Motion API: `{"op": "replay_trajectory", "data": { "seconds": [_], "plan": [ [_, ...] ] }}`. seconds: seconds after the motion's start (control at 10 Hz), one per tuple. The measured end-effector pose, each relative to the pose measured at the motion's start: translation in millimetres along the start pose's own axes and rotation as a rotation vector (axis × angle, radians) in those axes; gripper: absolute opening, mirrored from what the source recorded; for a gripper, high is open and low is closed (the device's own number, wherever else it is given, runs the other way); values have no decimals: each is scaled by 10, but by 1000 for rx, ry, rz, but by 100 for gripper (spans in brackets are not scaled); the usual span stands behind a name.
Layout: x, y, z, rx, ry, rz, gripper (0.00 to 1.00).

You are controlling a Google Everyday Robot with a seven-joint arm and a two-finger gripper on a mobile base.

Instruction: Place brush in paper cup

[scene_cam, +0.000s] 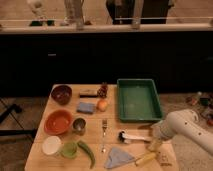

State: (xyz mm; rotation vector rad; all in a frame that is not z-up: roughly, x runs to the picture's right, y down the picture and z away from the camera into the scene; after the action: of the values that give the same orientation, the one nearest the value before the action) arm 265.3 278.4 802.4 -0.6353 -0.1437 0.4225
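Observation:
The brush lies on the wooden table at the front right, its black bristle head to the left and its white handle pointing right. The paper cup stands at the table's front left corner, far from the brush. My gripper hangs from the white arm at the right end of the brush handle, low over the table. The arm hides the handle's tip.
A green tray sits behind the brush. An orange bowl, metal cup, fork, green pepper and blue cloth lie between brush and cup; a yellow object lies in front of the brush. A dark bowl, sponge and orange fruit sit farther back.

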Motion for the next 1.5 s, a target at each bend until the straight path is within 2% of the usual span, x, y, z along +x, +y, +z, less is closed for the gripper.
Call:
{"op": "replay_trajectory", "data": {
  "seconds": [0.1, 0.5, 0.6, 0.8, 1.0, 1.1, 1.2, 1.5],
  "plan": [
    [0, 6, 8, -3, 1, -5, 53],
    [15, 41, 32, -15, 6, -25, 11],
    [2, 63, 31, -20, 11, -34, 3],
    [-131, 142, -49, -17, 21, -77, 0],
    [-481, 228, -263, 7, 21, -147, 0],
    [-581, 261, -338, 16, 21, -171, 0],
    [-719, 321, -453, 30, 15, -213, 0],
    [-873, 425, -663, 54, -21, -266, 0]
  ]
}}
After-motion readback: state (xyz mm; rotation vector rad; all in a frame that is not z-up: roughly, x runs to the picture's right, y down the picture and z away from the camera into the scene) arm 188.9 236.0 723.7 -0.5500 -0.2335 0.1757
